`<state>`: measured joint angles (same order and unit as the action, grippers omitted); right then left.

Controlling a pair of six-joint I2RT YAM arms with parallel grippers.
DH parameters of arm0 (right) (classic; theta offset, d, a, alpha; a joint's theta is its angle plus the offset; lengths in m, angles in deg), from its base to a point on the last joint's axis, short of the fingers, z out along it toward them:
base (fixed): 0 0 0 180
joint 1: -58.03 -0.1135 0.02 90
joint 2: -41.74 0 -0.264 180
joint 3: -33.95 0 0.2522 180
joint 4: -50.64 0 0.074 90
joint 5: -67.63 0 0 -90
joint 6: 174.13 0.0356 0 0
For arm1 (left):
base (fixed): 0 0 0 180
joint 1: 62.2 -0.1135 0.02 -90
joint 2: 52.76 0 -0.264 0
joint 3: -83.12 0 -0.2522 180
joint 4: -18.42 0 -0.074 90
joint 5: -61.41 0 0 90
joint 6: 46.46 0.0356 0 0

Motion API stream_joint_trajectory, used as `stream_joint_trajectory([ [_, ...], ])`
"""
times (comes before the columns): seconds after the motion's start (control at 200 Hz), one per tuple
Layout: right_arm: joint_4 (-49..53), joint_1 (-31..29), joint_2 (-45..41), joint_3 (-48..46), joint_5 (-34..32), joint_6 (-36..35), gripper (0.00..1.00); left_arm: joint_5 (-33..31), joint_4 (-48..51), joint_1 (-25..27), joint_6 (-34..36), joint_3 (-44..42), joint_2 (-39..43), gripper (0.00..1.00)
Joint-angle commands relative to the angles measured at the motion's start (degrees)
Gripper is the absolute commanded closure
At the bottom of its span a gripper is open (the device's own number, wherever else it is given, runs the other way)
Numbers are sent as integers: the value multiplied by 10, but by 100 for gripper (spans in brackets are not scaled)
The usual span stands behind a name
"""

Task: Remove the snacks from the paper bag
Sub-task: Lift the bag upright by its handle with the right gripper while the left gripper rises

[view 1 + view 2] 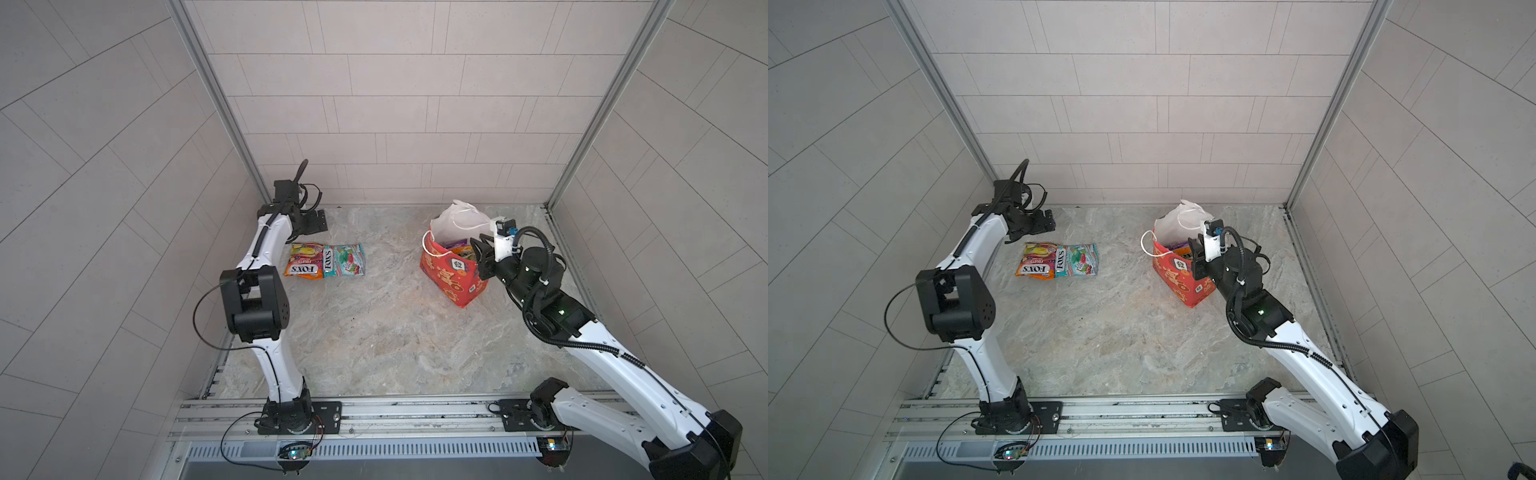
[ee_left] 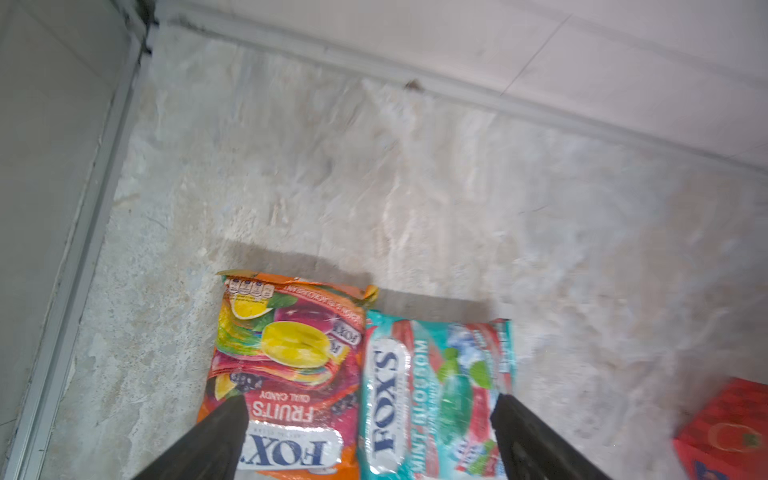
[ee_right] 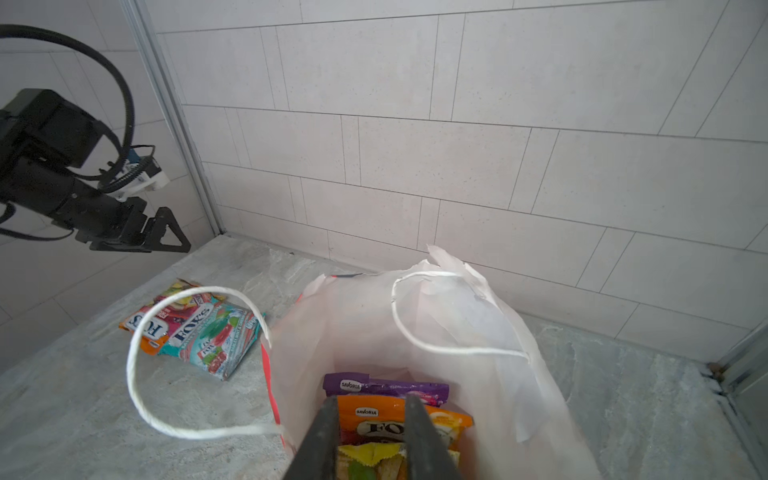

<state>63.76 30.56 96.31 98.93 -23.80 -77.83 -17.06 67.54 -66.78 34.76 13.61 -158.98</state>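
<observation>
Counter [image 1: 374, 332]: paper bag [image 1: 453, 274] upright, far-right area, more snacks inside. Two snacks [image 1: 345, 259] out, far-left corner. Left gripper [image 2: 368, 401] above them, wide open, empty. Right gripper [image 3: 371, 399] at bag mouth, part-open, empty. Risk: snagging cord handle [image 3: 131, 365], tipping bag.

Both have white shells over black joints: left arm [image 1: 272, 237] at eight o'clock, right arm [image 1: 615, 374] at four. Ribbed black cables [image 3: 25, 32] loop off each, and a green lamp [image 1: 562, 311] glows on the right.
</observation>
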Motion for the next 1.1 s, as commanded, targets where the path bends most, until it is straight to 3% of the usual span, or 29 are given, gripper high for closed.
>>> stream_joint_trajectory([
  [0.0, 63, 11, 8, 64, -18, -6, 56, 5, -77, 49, -39, -55, 80, 2],
  [0.105, 140, 42, 30, 143, -23, 3, 42, -26, -154, 113, -59, -136, 159, 2],
  [0.225, 239, 95, 82, 226, 16, -2, 36, -43, -295, 178, -91, -237, 235, 1],
  [0.34, 302, 102, 123, 268, 58, -62, 31, -71, -312, 223, -87, -267, 275, 1],
  [0.5, 321, 102, 157, 280, 63, -123, 24, -75, -313, 276, -88, -299, 308, 3],
  [0.645, 311, 97, 188, 290, 28, -166, 20, -115, -421, 341, -95, -400, 353, 3],
  [0.761, 306, 97, 216, 292, 3, -204, 14, -107, -442, 349, -103, -422, 355, 3],
  [1.096, 328, 97, 320, 345, -62, -255, 12, -104, -414, 348, -82, -400, 329, 3],
])
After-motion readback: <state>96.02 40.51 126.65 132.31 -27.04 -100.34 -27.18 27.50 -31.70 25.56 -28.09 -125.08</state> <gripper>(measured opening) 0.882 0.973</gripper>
